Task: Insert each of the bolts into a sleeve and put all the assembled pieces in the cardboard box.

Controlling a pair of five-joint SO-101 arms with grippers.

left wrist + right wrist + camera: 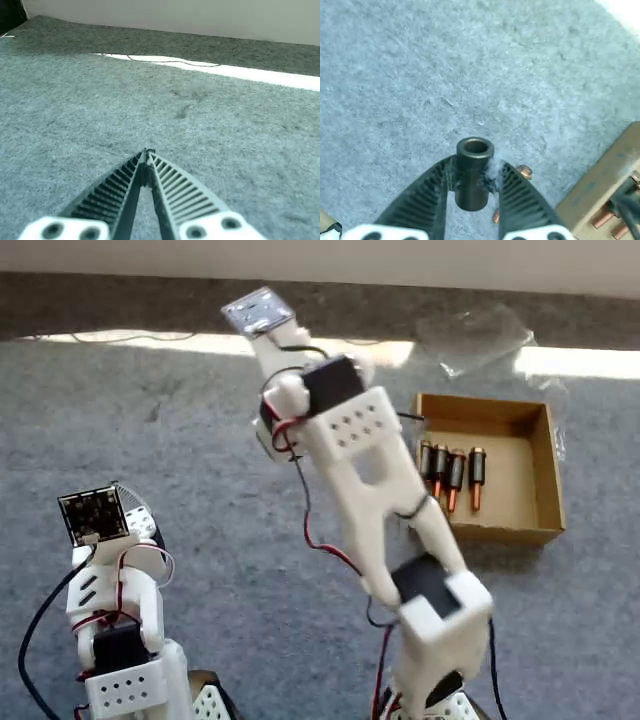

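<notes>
The right arm's fingers [514,192] clamped the sleeve [472,175] upright between them, bore open, a copper bolt [524,171] lay on the desk [395,75] just beneath them, and the left arm's closed, empty fingers [172,186] would best feed it in squarely.

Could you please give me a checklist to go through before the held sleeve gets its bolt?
1. Grip: ok, the right gripper is shut on the sleeve.
2. Bore clear: ok, the sleeve's open end looks empty.
3. Bolt located: ok, a copper bolt lies on the carpet just past the right gripper.
4. Bolt's orientation: cannot tell, it is partly hidden behind the gripper.
5. Helper free: ok, the left gripper is shut and empty.
6. Room in the cardboard box: ok, four assembled pieces sit at one side.
</notes>
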